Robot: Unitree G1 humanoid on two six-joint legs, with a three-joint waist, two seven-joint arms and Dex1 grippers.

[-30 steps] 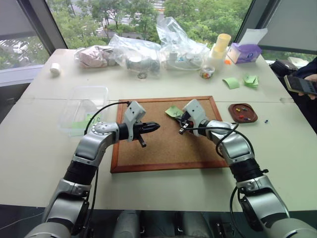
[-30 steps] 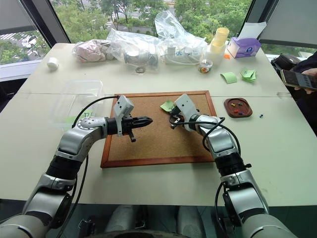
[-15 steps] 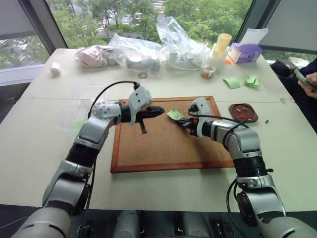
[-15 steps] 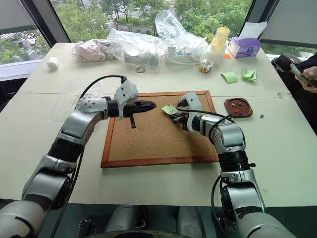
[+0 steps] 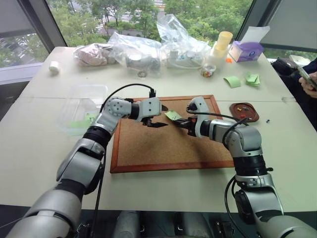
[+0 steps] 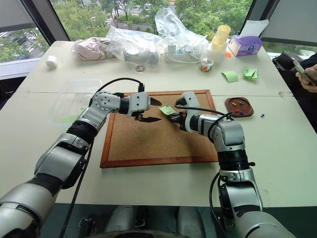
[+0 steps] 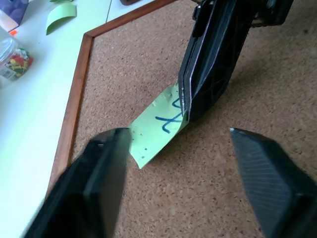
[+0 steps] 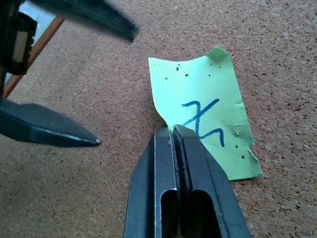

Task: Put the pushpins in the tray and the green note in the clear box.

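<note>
1. The green note (image 8: 205, 104), marked with a blue scribble, is pinched at one edge by the clenched right tool (image 8: 174, 130), above the cork board (image 5: 163, 148).
2. The left tool (image 5: 159, 115) stands released, its fingers spread just beside the note without touching it.
3. The clear box (image 5: 81, 106) sits on the desk (image 5: 39, 144) left of the board; the tray (image 5: 242, 112), holding pushpins (image 5: 241, 108), sits to its right.
</note>
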